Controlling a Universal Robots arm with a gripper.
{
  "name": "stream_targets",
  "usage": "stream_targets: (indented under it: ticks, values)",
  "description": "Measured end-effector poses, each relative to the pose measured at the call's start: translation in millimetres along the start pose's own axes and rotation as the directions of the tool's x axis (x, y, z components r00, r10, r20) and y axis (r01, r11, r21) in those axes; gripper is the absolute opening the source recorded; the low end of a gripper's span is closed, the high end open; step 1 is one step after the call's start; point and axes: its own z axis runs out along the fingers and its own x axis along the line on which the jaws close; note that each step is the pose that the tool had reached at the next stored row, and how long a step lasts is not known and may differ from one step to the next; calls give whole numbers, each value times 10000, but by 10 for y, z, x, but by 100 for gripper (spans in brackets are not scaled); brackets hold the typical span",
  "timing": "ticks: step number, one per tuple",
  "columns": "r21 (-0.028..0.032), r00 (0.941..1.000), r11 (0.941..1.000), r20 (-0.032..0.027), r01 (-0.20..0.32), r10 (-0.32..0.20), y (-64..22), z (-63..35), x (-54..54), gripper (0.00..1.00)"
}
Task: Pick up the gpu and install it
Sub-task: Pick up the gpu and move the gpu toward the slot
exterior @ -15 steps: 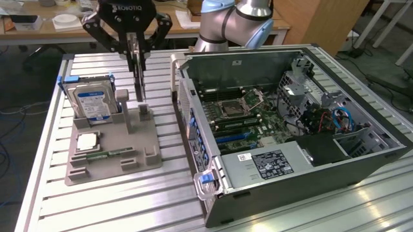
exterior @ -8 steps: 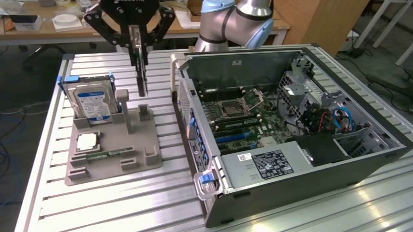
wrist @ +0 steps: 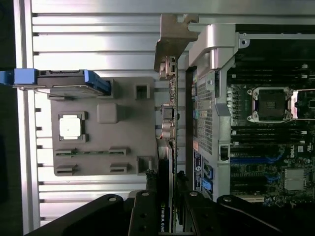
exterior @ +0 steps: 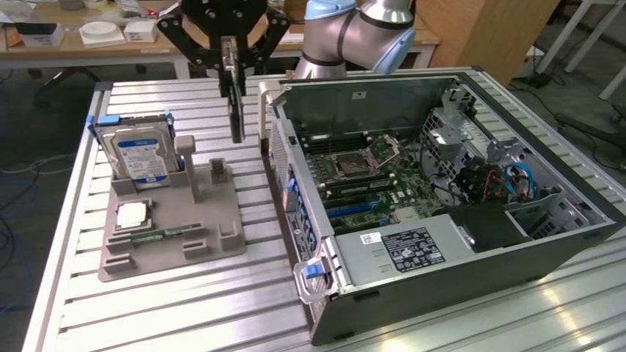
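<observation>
The black jaws were clamped on the gpu (exterior: pixel 236 110), a thin dark card with a grey metal bracket (wrist: pixel 170 42). It hung upright over the ribbed aluminium desk (exterior: pixel 146 315), between the grey moulded tray (exterior: pixel 225 213) and the open case (exterior: pixel 470 286).

- The parts holder (exterior: pixel 220 220) sits on the tabletop (exterior: pixel 196 308) near the edge on the exterior view's left, with the hard drive (exterior: pixel 142 154) at its far corner.
- The computer case (exterior: pixel 489 249) lies toward the tabletop's opposite edge.
- The gpu (exterior: pixel 236 103), gripped by the end effector (exterior: pixel 231 55), hangs between the two.
</observation>
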Motion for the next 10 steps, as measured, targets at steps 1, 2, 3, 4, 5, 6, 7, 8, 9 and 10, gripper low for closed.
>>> stream_targets:
  ticks: [1, 2, 3, 4, 5, 6, 7, 8, 9, 10]
  values:
    - [0, 10000, 10000, -9, -1, 1, 1, -1, -33, 26]
    - [0, 10000, 10000, -17, -2, 2, 1, -2, -65, 26]
    - [0, 10000, 10000, -27, -2, 2, 2, -3, -97, 26]
    - [2, 10000, 10000, -38, -1, 1, 2, -4, -128, 26]
    - [2, 10000, 10000, -49, -1, 1, 3, -5, -160, 26]
    - [2, 10000, 10000, -59, -1, 1, 3, -5, -190, 26]
    - [2, 10000, 10000, -72, -2, 2, 4, -5, -223, 26]
    - [3, 10000, 10000, -83, -3, 3, 4, -5, -252, 26]
    - [2, 10000, 10000, -94, -4, 4, 5, -5, -279, 26]
    - [3, 9999, 10000, -105, -4, 4, 5, -4, -306, 26]
